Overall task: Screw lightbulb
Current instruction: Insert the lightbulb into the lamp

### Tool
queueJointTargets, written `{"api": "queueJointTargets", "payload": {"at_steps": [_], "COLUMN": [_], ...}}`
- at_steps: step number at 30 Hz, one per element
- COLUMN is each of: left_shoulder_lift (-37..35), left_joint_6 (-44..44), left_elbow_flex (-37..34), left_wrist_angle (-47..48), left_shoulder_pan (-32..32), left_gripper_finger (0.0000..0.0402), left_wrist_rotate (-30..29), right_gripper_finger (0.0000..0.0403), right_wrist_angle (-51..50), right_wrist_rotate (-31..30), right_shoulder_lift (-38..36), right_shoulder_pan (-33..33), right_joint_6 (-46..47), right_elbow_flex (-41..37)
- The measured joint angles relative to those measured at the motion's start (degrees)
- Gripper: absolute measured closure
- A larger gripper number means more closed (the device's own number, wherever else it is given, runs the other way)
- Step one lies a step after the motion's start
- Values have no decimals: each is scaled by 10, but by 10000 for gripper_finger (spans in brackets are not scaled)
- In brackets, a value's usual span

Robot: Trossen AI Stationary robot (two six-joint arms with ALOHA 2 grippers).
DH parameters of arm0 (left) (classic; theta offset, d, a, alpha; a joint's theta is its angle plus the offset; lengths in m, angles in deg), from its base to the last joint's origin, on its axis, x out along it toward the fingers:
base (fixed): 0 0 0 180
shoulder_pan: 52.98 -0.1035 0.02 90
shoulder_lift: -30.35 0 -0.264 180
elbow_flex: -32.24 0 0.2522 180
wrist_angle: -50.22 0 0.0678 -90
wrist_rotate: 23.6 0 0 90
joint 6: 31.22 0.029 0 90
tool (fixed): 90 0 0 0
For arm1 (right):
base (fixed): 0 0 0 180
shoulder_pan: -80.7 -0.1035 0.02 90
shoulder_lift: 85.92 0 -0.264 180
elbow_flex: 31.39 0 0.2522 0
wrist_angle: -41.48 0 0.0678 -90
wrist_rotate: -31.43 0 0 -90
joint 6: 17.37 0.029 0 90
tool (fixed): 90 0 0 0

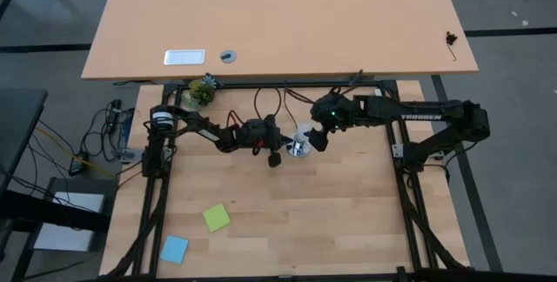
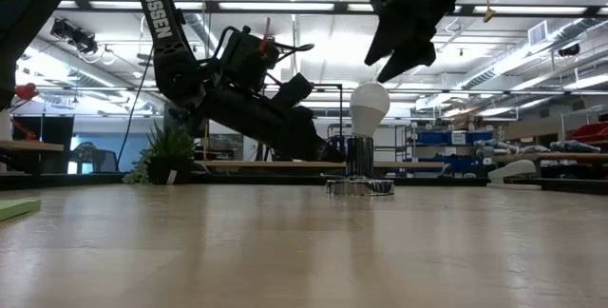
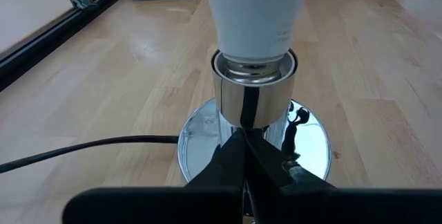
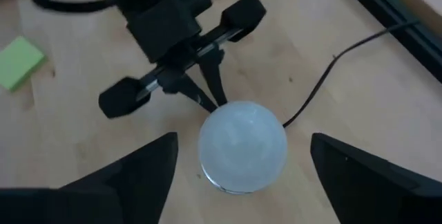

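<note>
A green sticky note [image 1: 217, 218] and a blue sticky note [image 1: 174, 249] lie apart on the light wooden desk [image 1: 348, 221], toward its near left corner. A small potted plant [image 1: 202, 91] stands at the far left edge. Beyond it is a second, paler tabletop [image 1: 348, 21] carrying a white rectangular label [image 1: 184, 57] and a small round grommet [image 1: 227, 56].

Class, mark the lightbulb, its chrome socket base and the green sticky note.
lightbulb [image 2: 370, 105]: low view, middle of the white globe.
chrome socket base [image 3: 200, 137]: left wrist view, bare part of the round foot.
green sticky note [image 1: 217, 218]: high view, its centre.
</note>
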Motion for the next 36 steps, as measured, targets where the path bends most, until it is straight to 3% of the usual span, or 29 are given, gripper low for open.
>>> {"api": "queueJointTargets", "payload": {"at_steps": [7, 16, 28, 36], "left_shoulder_lift": [0, 0, 0, 0], "left_joint_6": [0, 0, 0, 0], "left_elbow_flex": [0, 0, 0, 0], "left_wrist_angle": [-1, 0, 1, 2], "left_shoulder_pan": [0, 0, 0, 0], "left_gripper_finger": [388, 388, 388, 388], "left_wrist_rotate": [0, 0, 0, 0], "right_gripper_finger": [63, 77, 156, 168], "right_wrist_angle": [-5, -2, -11, -40], "right_wrist_rotate": [7, 13, 17, 18], "right_shoulder_lift": [23, 59, 90, 115], "right_shoulder_pan": [2, 6, 9, 7], "right_joint_6": [-76, -93, -137, -148], "right_elbow_flex": [0, 0, 52, 78]}}
